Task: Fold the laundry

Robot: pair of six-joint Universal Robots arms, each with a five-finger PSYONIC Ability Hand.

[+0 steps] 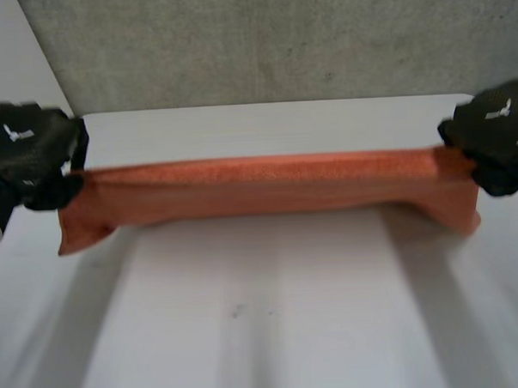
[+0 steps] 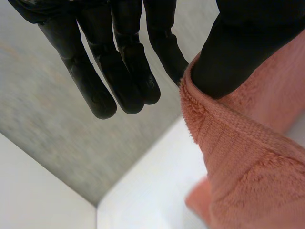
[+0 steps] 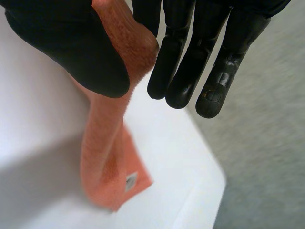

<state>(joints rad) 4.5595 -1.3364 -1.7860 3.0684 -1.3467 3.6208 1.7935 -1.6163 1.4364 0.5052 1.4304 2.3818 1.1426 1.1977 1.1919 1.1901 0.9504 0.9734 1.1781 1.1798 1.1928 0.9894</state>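
Observation:
An orange towel hangs stretched in a long band above the white table, held by its two upper corners. My left hand grips the left corner. In the left wrist view its thumb pinches the towel's edge against the nearest finger, and the other fingers stay straight. My right hand grips the right corner. In the right wrist view the thumb presses the cloth against a finger. The lower corners sag towards the table, and the one below my right hand carries a small white label.
A grey surface lies beyond the table's far edge. It also shows past the table's corner beside my right hand. Bare table top stretches in front of the towel.

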